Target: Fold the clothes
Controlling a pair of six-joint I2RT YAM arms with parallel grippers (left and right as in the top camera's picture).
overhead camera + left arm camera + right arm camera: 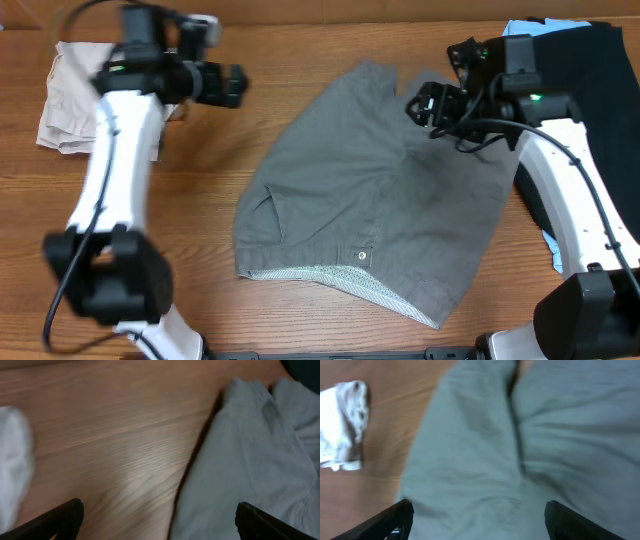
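Note:
The clothes are grey shorts (370,190) lying flat mid-table, with the silvery button (361,256) and pale speckled waistband lining (340,281) toward the near edge. My left gripper (234,85) hovers open over bare wood, left of the shorts' far leg. In the left wrist view the gripper (157,521) has wood and the edge of the shorts (250,460) between its fingers (62,519). My right gripper (425,104) is open above the far right leg. In the right wrist view the gripper (479,517) spans the grey fabric (520,435) and holds nothing.
Beige shorts (70,95) lie crumpled at the far left and show in the right wrist view as beige shorts (342,425). A large black garment (590,110) over a blue cloth (553,250) covers the right side of the table.

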